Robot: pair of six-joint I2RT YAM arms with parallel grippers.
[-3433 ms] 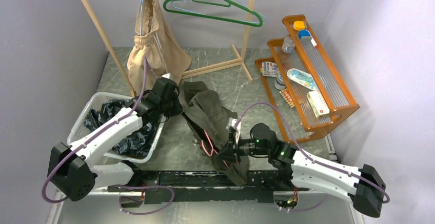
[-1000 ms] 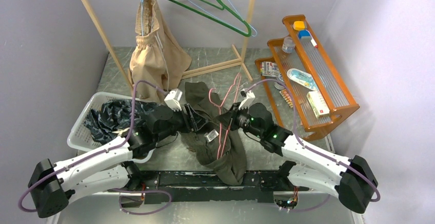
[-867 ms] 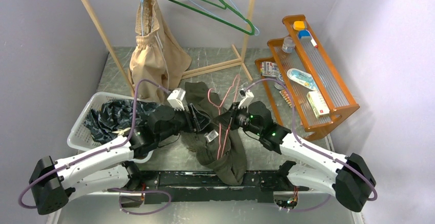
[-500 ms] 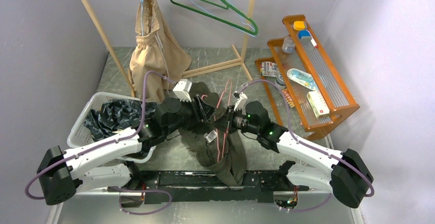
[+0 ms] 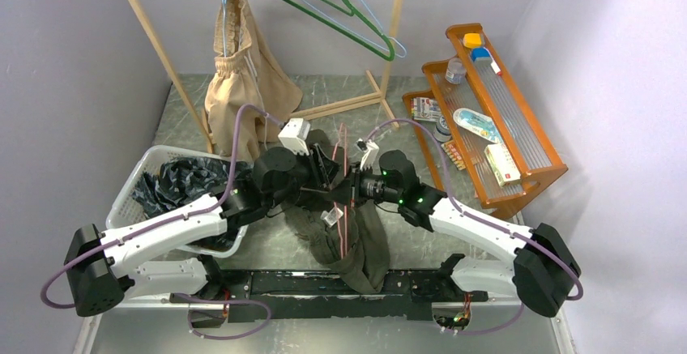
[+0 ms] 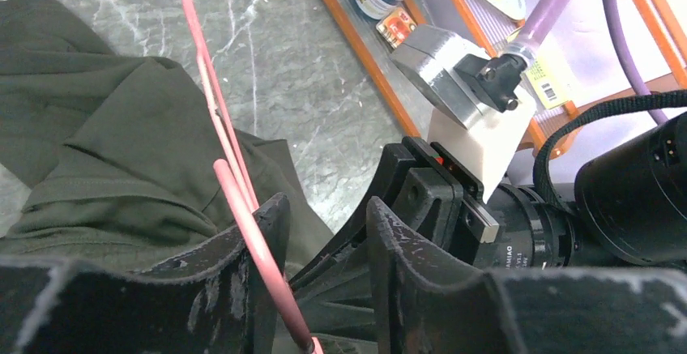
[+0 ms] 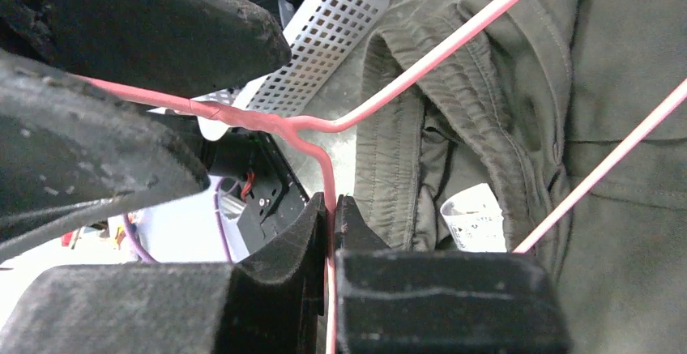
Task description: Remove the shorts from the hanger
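Centrally, right pincer [image 7: 330, 208] clamped on pink hanger [image 7: 243, 116], left pincer [image 6: 324, 208] part-open around its wire

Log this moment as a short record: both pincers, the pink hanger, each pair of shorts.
right pincer: shut on the pink hanger's wire
left pincer: open, jaws astride the same wire
pink hanger: held between the two arms, over the olive shorts
olive shorts: crumpled on the table beneath the hanger; whether threaded on it cannot be told
beige shorts: hanging from the wooden rack at the back
dark shorts: in the white basket, on the left
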